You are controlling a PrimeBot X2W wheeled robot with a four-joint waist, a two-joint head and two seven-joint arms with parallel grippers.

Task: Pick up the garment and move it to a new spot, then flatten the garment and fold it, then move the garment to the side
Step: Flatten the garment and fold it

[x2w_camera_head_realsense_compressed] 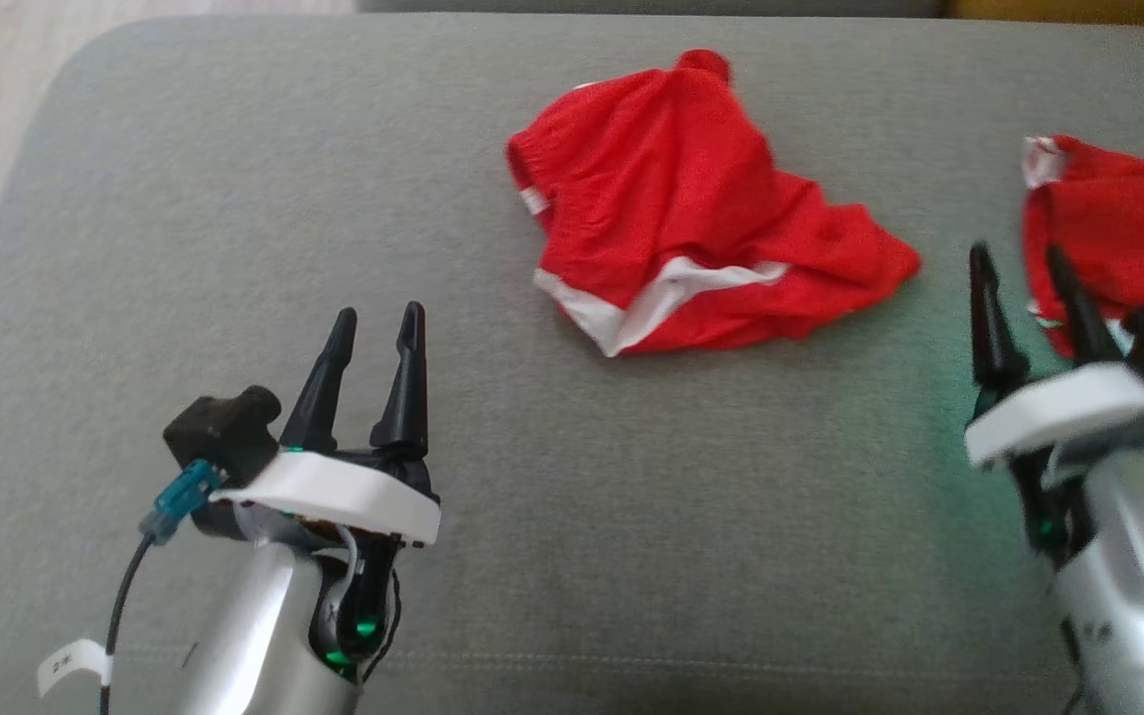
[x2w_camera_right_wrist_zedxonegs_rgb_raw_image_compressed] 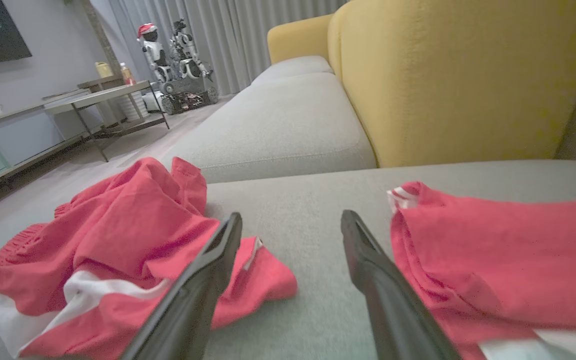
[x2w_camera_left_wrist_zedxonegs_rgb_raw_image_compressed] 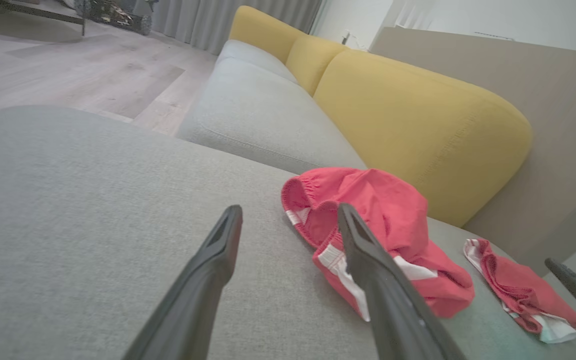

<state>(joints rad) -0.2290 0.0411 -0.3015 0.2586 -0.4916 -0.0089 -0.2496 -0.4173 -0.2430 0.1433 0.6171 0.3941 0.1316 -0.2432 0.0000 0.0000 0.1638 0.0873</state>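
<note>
Held left fingers and right fingers spread wide and empty over the grey sofa cushion, flanking the crumpled red garment lying mid-cushion and touching neither. Showed a second red piece just beyond the right fingers, apart from the heap. Seemed poised that way to take the bunched cloth from both sides for flattening, with room to spread it.

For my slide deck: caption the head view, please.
Open left gripper and open right gripper flank a crumpled red garment on the grey cushion; a second red garment lies far right.
</note>
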